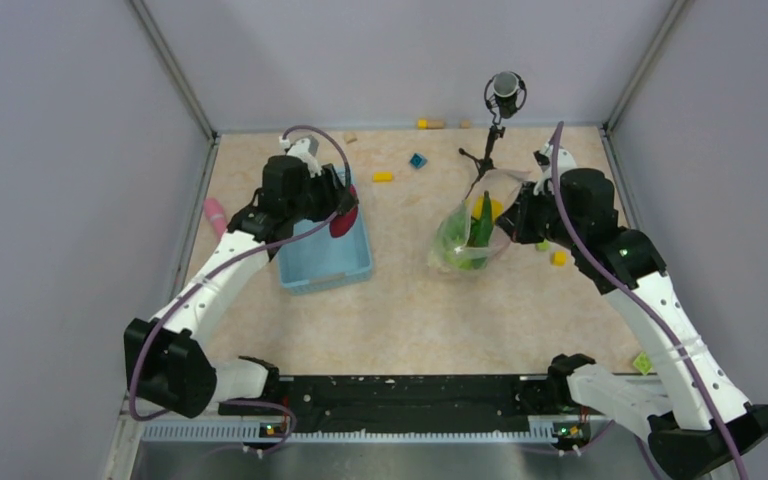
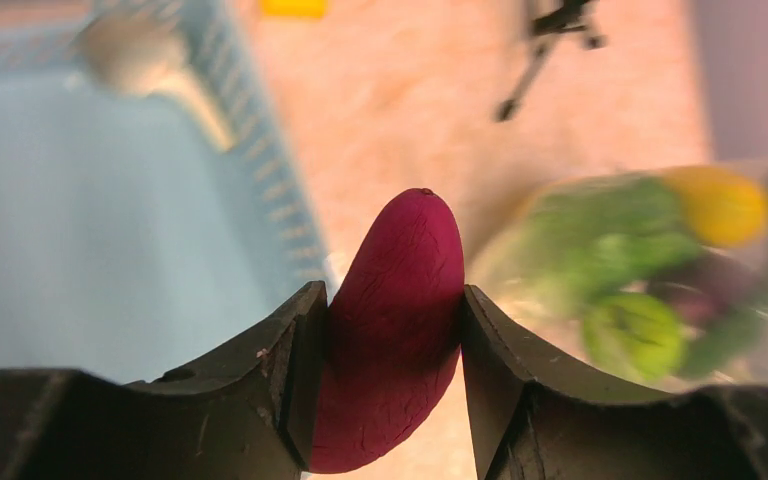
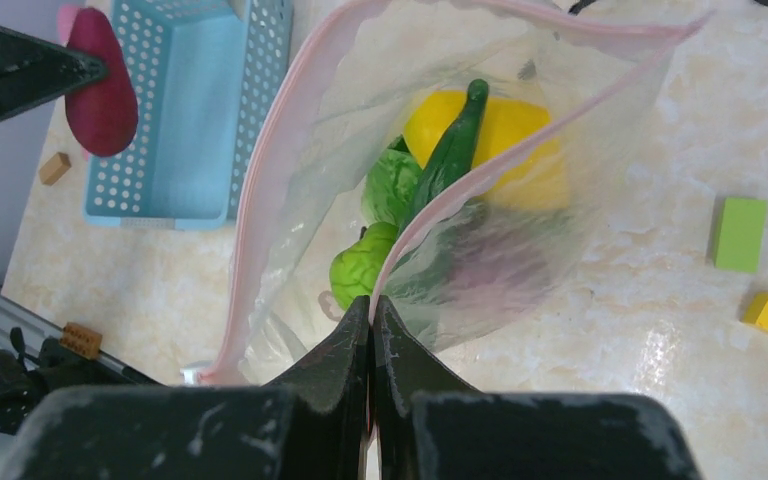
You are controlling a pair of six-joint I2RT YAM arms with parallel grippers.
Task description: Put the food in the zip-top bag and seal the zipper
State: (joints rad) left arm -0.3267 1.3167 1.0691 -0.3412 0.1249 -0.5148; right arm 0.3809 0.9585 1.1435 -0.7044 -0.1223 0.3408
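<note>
- Clamped between the fingers of the left hand (image 2: 390,305): the red-purple piece (image 2: 405,250), gripped at its middle with the rounded tip free, over the right edge of the blue basket (image 1: 326,272) at upper left of the top view.
- Pressed together on one lip of the clear bag (image 3: 580,210): the right hand (image 3: 371,315), pinching at the pink zipper (image 3: 260,180), with the mouth gaping wide toward the top of the right wrist view.
- Already inside the bag, standing right of centre on the table (image 1: 400,310): yellow citrus (image 3: 515,130), dark cucumber (image 3: 452,150), lettuce (image 3: 388,190), lime (image 3: 355,272).
- As for the piece: probably light and a little soft, judging by the matte, wrinkled skin. No sign of slipping. Good to hold at the middle, as now, for dropping tip first.
- As for the bag: thin, crinkly, floppy. Likely to fold shut if let go, so better to keep the lip lifted until the last piece is in.
- For sealing: probably best to line up both lips first, then pinch the zipper at one end and press along it to the other end.
</note>
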